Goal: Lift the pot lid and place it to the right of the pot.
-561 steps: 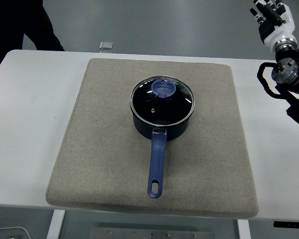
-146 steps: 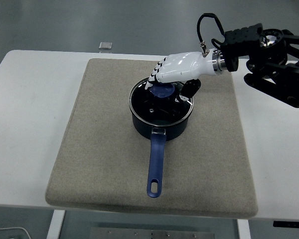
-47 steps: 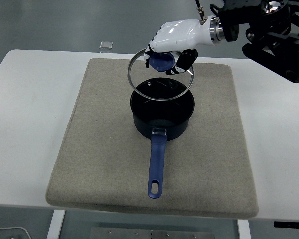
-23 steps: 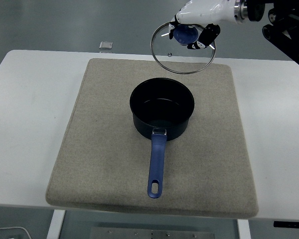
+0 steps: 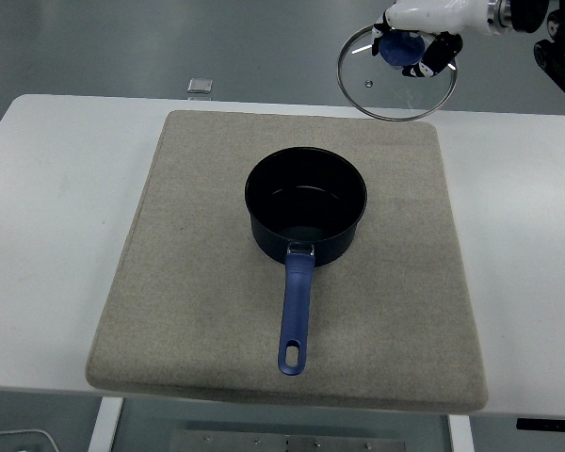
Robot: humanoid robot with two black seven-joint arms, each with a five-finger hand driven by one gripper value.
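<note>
Bright, even overhead light fills a sharp frame. The white table (image 5: 56, 235) nears overexposure at nine and three o'clock. Soft, faint shadows hug the pot (image 5: 306, 218) on the mat (image 5: 188, 282). Small glints mark the glass lid (image 5: 396, 85) at one o'clock.

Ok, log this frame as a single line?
right hand: holding round glass lid aloft | dark blue saucepan: open on grey mat | lid not placed

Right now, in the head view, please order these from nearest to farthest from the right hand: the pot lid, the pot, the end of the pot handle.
1. Pot lid: held by the right hand, top right.
2. Pot: mat centre.
3. Pot handle end: near edge.
</note>
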